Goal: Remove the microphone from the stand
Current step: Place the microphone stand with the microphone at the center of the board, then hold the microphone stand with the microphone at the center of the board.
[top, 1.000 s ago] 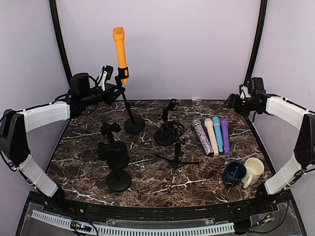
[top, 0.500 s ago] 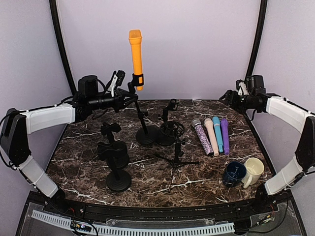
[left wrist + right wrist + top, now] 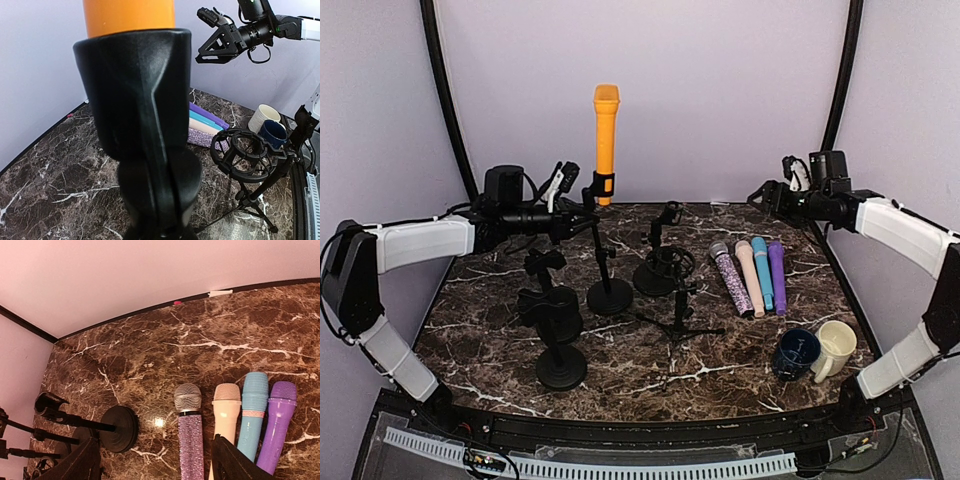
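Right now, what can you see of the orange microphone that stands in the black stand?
The all-orange, plastic-looking handheld microphone is one smooth colour from its rounded head down its slightly tapering body. It stands almost upright, head up, towards the back, left of centre. Its lower end sits in the black clip of a black round-based stand; the clip wraps it and its bottom end sticks out below. Nothing else touches it: the left gripper, jaws shut, holds the stand below the clip.

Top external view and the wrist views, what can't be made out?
- Top external: left gripper's hold on the black microphone stand, too small and dark.
- Left wrist: orange plastic microphone cut off by the top edge; black clip holder blocks the left gripper's fingers.
- Right wrist: orange microphone out of frame.
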Robot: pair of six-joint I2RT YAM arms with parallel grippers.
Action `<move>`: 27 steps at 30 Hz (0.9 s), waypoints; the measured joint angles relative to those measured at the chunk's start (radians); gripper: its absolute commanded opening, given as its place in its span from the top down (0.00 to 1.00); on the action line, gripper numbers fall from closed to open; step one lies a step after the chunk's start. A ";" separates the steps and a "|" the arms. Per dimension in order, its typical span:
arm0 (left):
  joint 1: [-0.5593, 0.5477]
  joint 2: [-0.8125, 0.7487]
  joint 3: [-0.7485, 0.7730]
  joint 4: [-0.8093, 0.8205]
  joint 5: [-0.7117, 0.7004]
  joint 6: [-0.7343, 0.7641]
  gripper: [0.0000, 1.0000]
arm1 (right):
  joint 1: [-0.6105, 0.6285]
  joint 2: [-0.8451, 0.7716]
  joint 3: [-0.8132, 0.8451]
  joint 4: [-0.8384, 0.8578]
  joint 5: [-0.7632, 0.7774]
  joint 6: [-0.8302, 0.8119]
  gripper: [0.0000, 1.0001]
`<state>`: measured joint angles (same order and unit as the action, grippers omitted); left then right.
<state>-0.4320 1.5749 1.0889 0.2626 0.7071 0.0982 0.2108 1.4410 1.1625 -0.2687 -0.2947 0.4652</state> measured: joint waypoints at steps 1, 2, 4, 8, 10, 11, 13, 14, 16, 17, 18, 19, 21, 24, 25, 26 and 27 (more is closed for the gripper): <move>0.000 0.003 0.000 -0.003 0.004 0.003 1.00 | 0.011 -0.011 -0.004 0.011 -0.010 0.000 0.22; 0.000 0.007 0.000 -0.005 0.007 0.007 0.97 | 0.021 -0.022 -0.007 0.018 -0.021 -0.001 0.22; 0.000 0.013 0.000 -0.003 0.017 0.017 0.91 | 0.045 -0.047 -0.012 0.042 -0.042 -0.007 0.21; 0.000 0.014 0.000 -0.010 0.032 0.040 0.69 | 0.105 -0.092 -0.019 0.088 -0.082 -0.029 0.21; 0.000 0.014 0.001 -0.011 0.036 0.056 0.61 | 0.143 -0.106 -0.021 0.113 -0.100 -0.045 0.21; 0.000 0.014 0.002 -0.014 0.039 0.063 0.60 | 0.164 -0.109 -0.021 0.123 -0.109 -0.051 0.21; -0.001 0.014 0.003 -0.023 0.037 0.077 0.51 | 0.203 -0.110 -0.022 0.146 -0.125 -0.064 0.21; -0.001 0.014 0.003 -0.027 0.036 0.082 0.46 | 0.217 -0.109 -0.023 0.153 -0.129 -0.068 0.22; -0.001 0.014 0.003 -0.034 0.034 0.092 0.36 | 0.252 -0.108 -0.023 0.167 -0.138 -0.078 0.22; -0.001 0.014 0.003 -0.036 0.032 0.094 0.32 | 0.265 -0.105 -0.023 0.173 -0.140 -0.084 0.22; -0.001 0.014 0.003 -0.037 0.031 0.100 0.26 | 0.282 -0.099 -0.022 0.179 -0.141 -0.091 0.22; -0.001 0.013 0.003 -0.040 0.029 0.100 0.22 | 0.297 -0.092 -0.020 0.182 -0.142 -0.098 0.22; -0.001 0.007 0.003 -0.052 0.023 0.102 0.12 | 0.328 -0.069 -0.012 0.184 -0.141 -0.115 0.21; -0.001 -0.019 0.007 -0.075 0.013 0.096 0.08 | 0.369 -0.033 0.006 0.181 -0.134 -0.139 0.21; -0.001 -0.033 0.010 -0.082 0.011 0.094 0.07 | 0.376 -0.027 0.008 0.180 -0.131 -0.144 0.21; -0.001 -0.046 0.018 -0.092 0.010 0.089 0.07 | 0.387 -0.019 0.011 0.179 -0.127 -0.150 0.21; -0.002 -0.058 0.031 -0.099 0.007 0.083 0.07 | 0.394 -0.015 0.012 0.178 -0.123 -0.154 0.21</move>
<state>-0.4343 1.5166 1.1194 0.1635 0.7139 0.1814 0.6052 1.4261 1.1744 -0.0910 -0.4175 0.3111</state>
